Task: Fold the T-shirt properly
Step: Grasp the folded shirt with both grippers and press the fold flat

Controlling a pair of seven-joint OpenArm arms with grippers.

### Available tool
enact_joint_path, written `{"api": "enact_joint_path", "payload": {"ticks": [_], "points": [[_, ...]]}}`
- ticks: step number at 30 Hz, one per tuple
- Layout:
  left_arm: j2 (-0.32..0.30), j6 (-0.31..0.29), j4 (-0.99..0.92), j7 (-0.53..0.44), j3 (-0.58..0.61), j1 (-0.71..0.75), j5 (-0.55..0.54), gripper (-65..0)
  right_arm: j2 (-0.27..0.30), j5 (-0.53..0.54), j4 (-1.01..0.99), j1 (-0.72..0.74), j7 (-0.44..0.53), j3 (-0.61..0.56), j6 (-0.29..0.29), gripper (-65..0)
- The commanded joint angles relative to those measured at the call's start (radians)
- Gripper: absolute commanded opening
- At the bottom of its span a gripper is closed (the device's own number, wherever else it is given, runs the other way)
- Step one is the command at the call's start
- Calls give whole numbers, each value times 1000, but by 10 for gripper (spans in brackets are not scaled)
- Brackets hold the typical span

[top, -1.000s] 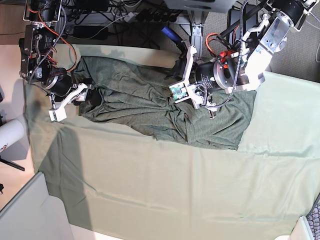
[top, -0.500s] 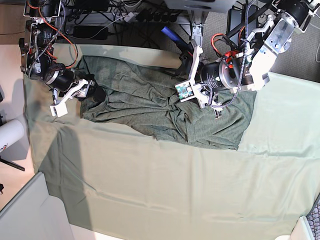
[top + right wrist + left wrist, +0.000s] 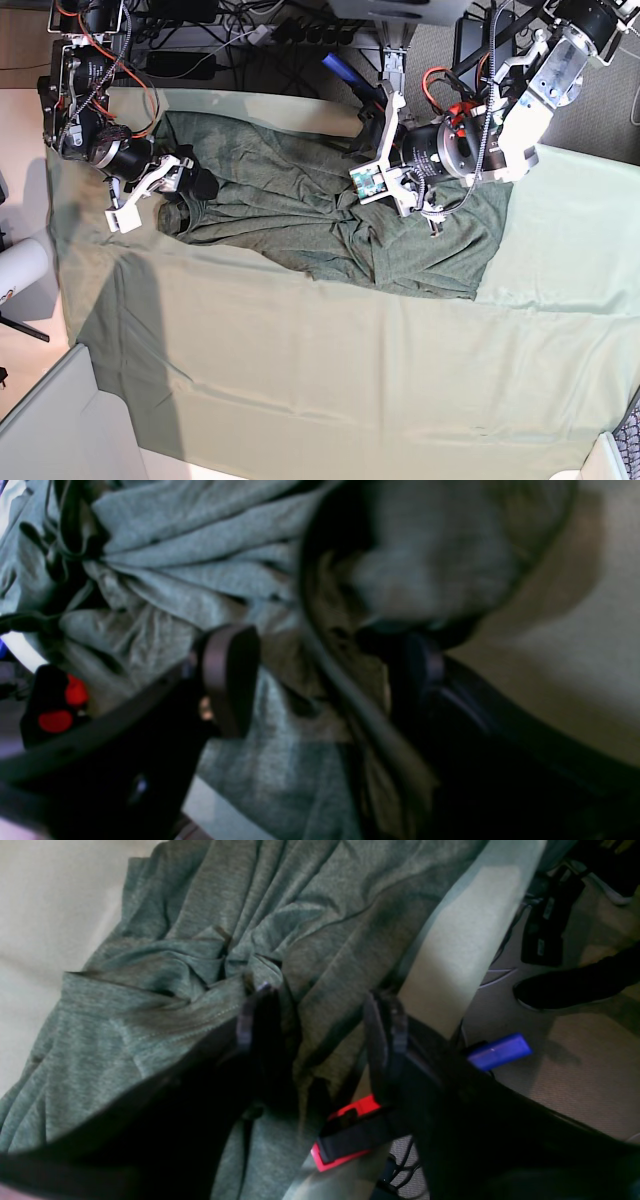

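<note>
Presently found left fingers (image 3: 262,1040) spread above the T-shirt (image 3: 430,262), with creased cloth visible between and beneath, and no pinch evident. Found right fingers (image 3: 232,680) likewise spread, set about a raised, rumpled ridge at the opposite end of the same garment; contact with the cloth not determinable. Farther out, noted T-shirt lying along the far side of the table (image 3: 290,370), bunched in a narrow band toward the right arm and broader and flatter toward the left. Judged light, limp and soft, likely to drape and wrinkle rather than slip, and not fragile. Advise taking hold at a doubled edge or raised fold, never at a single loose layer, and lifting both ends together to limit twisting at the gathered middle. Judged far from a proper fold; recommend smoothing first.
</note>
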Motion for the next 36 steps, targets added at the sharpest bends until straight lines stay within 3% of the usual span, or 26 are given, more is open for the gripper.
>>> {"api": "enact_joint_path", "payload": {"ticks": [1, 10, 15, 20, 22, 24, 31, 36], "points": [[0, 8, 16, -22, -2, -11, -11, -351, 16, 10, 14, 5, -11, 5, 48, -250], [0, 8, 16, -29, -2, -11, -11, -351, 7, 18, 14, 5, -18, 5, 49, -252], [0, 11, 16, -29, -2, -11, -15, -351, -40, 16, 14, 5, -17, 5, 49, -398], [0, 11, 16, -29, -2, -11, -16, -351, -68, -30, 14, 5, 21, 5, 48, -422], [0, 11, 16, -29, -2, -10, -27, -351, -67, -53, 14, 5, 57, 5, 48, -505], [0, 11, 16, -29, -2, -10, -44, -351, -67, -95, 14, 5, 101, 5, 48, -650], [0, 11, 16, -40, -56, -11, -56, -351, -53, -278, 14, 5, 191, 8, 47, -650], [-6, 11, 16, -33, -166, -11, -110, -351, -7, -309, 14, 5, 191, 13, 47, -650]]}}
